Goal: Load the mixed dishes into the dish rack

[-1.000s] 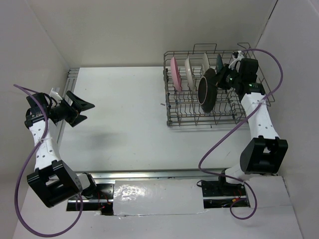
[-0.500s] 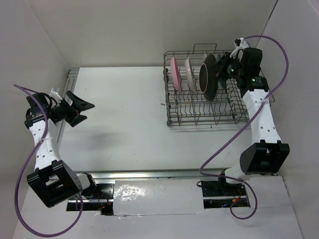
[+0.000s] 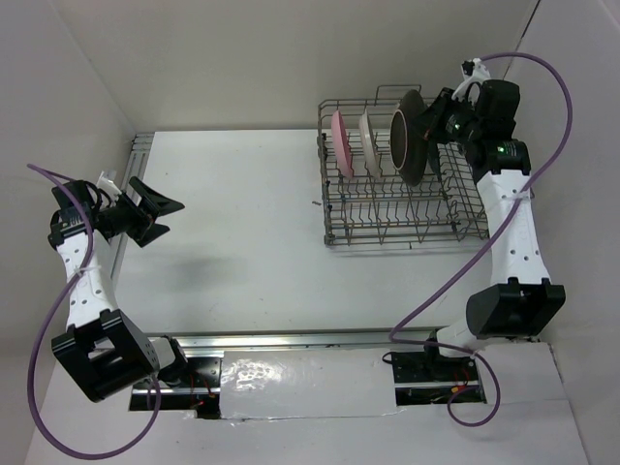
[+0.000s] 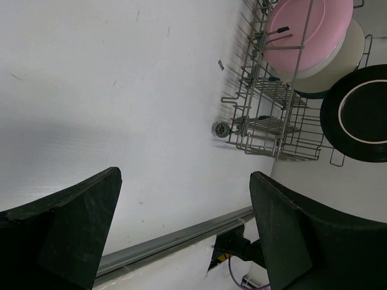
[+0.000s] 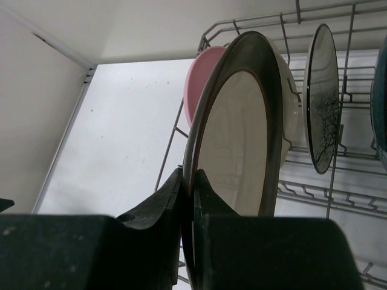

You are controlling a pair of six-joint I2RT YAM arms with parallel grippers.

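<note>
The dish rack (image 3: 387, 241) stands at the table's back right. A pink plate (image 3: 341, 143) and a cream plate (image 3: 368, 141) stand upright in its left slots. My right gripper (image 3: 436, 128) is shut on the rim of the brown-rimmed cream plate (image 3: 407, 145), holding it on edge above the rack. In the right wrist view the gripper (image 5: 188, 178) pinches that plate (image 5: 242, 133), with the pink plate (image 5: 198, 78), a grey branch-drawing plate (image 5: 320, 103) and a teal plate's edge (image 5: 381, 103) standing beyond. My left gripper (image 3: 167, 219) is open and empty, far off at the left.
White walls close in on the left, back and right. A metal rail (image 3: 291, 339) runs along the near edge and another (image 3: 137, 155) at the far left. The purple cable (image 3: 441, 271) hangs beside the right arm. The rack's corner wheel (image 4: 219, 128) rests on the table.
My right gripper has lifted the brown-rimmed plate almost straight up. The left arm has not moved.
</note>
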